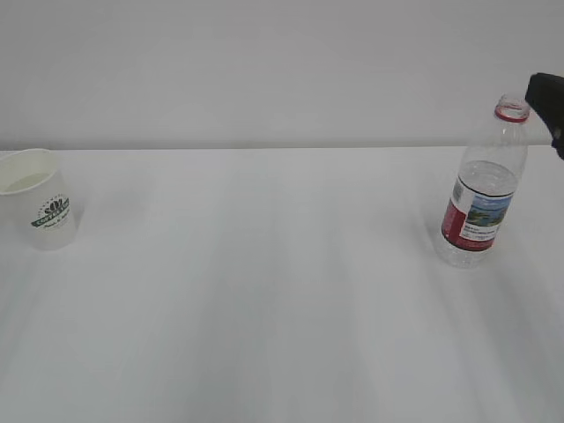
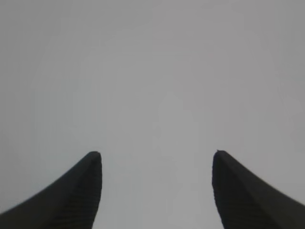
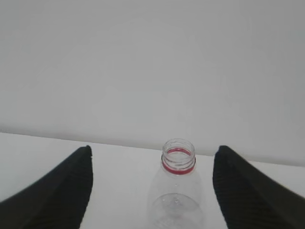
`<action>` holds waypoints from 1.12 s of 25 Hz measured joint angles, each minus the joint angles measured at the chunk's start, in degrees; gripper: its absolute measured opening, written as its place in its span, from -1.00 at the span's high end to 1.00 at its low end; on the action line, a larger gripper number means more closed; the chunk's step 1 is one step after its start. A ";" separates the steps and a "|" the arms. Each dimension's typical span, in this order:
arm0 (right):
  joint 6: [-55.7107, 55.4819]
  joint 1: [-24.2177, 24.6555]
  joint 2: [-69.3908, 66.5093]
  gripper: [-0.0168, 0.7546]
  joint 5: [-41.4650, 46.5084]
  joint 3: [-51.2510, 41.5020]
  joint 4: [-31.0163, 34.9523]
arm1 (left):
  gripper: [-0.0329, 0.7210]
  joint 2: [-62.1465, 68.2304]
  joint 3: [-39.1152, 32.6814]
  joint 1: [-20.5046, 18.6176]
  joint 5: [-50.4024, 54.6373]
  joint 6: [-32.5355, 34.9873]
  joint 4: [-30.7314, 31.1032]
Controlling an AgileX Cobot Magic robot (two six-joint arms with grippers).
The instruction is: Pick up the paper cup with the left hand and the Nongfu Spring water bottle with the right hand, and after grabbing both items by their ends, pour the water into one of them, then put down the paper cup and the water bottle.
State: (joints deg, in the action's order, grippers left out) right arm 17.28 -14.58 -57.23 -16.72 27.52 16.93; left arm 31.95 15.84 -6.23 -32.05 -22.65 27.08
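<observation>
Both ribbed black grippers (image 2: 156, 155) (image 3: 152, 149) wide apart, gripping nothing.
Dimpled white paper cup (image 1: 40, 210) at desk's (image 1: 264, 308) left edge; ribbed clear plastic bottle (image 1: 483, 189) near right edge.

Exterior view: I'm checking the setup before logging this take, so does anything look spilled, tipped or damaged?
Nothing stands out. The paper cup stands upright at the table's left edge, the water bottle upright and uncapped at right. No puddle shows. The right gripper hangs open beside the bottle's neck.
</observation>
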 joint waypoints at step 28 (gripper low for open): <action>41.64 0.00 27.73 -0.43 9.60 -5.64 31.39 | -0.48 -20.73 6.34 3.55 25.71 -12.72 9.33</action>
State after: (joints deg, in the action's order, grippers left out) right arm 58.92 -14.58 -29.49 -7.12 21.88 48.33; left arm 11.22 22.18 -2.68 -6.35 -35.36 36.41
